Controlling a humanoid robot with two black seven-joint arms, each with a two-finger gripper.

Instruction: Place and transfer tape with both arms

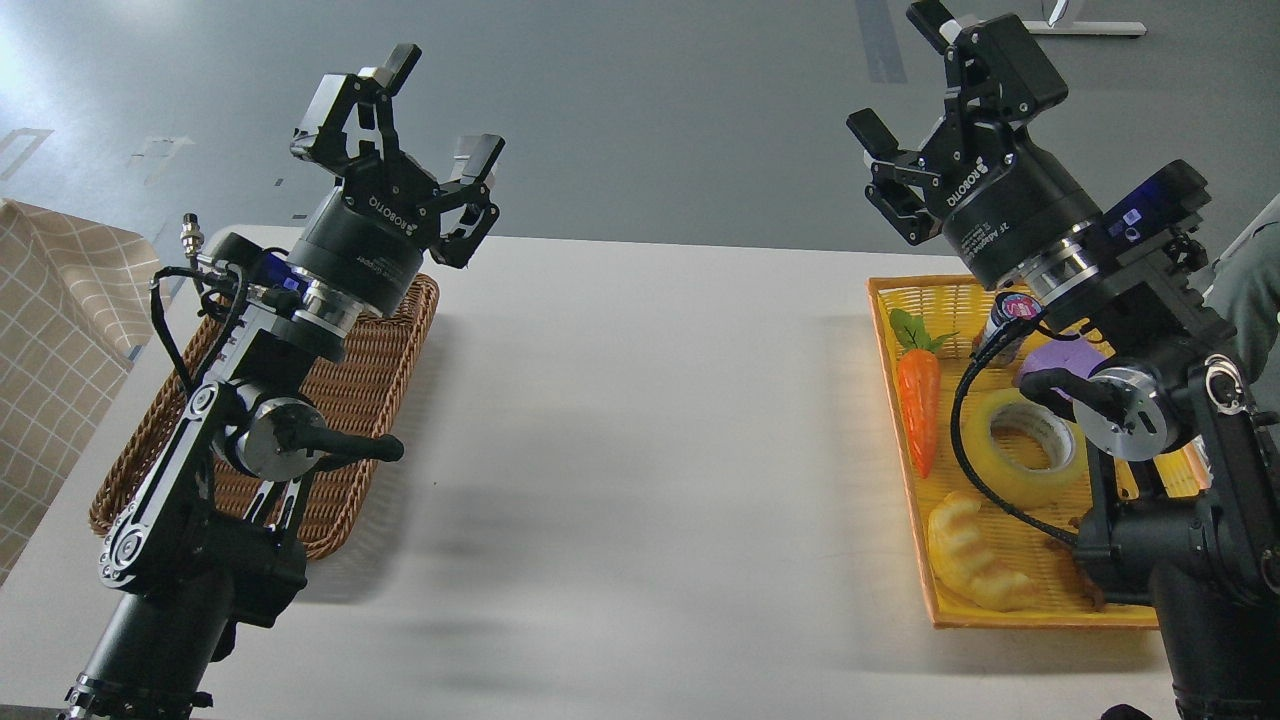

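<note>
Two spread tools [440,105] [905,75], tape [1030,445] in yellow tray [885,290].

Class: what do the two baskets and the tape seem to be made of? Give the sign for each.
Brown basket: woven wicker or rattan, matte, ribbed weave.
Yellow basket: probably plastic, uniform bright colour, fine mesh.
Tape: glossy translucent yellow film on a pale, likely cardboard core.

White table [640,420], matte, plain surface. Brown wicker basket [395,340] at left edge, oblong, lying flat. Yellow-orange woven tray [890,300] at right edge, also flat. Basket and tray well apart, bare tabletop between them.
</note>
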